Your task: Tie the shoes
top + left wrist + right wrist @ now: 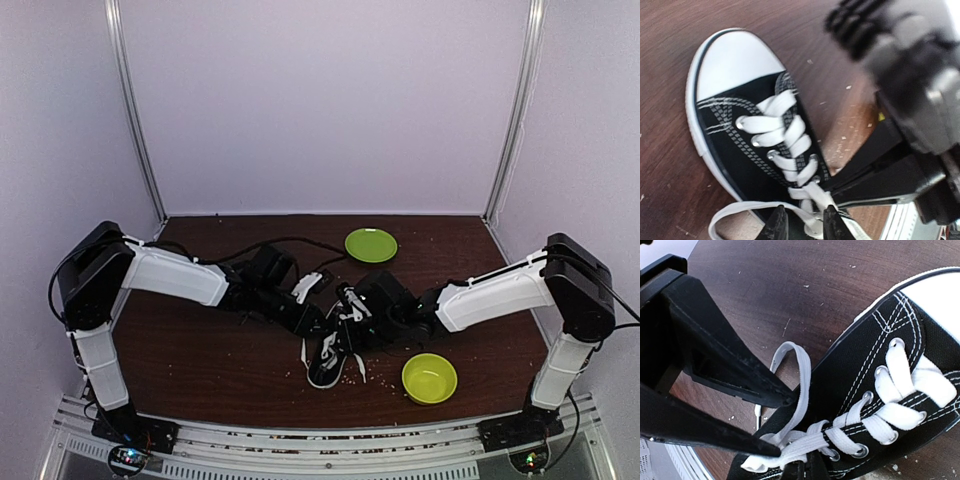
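The black sneaker (328, 362) lies on the brown table between the arms, its white toe cap toward the near edge. It also shows in the left wrist view (740, 135) and the right wrist view (890, 365). My left gripper (805, 226) is open over the top eyelets, its fingers (767, 390) straddling a white lace loop (802, 385). My right gripper (809, 471) meets it from the other side, open around the white lace at the crossing (810, 445). From above, the left gripper (318, 322) and right gripper (350, 312) touch over the shoe's opening.
A green plate (371, 245) lies at the back of the table. A green bowl (429, 378) stands just right of the shoe near the front. A loose lace end (358, 368) trails toward the bowl. Crumbs lie scattered round the shoe.
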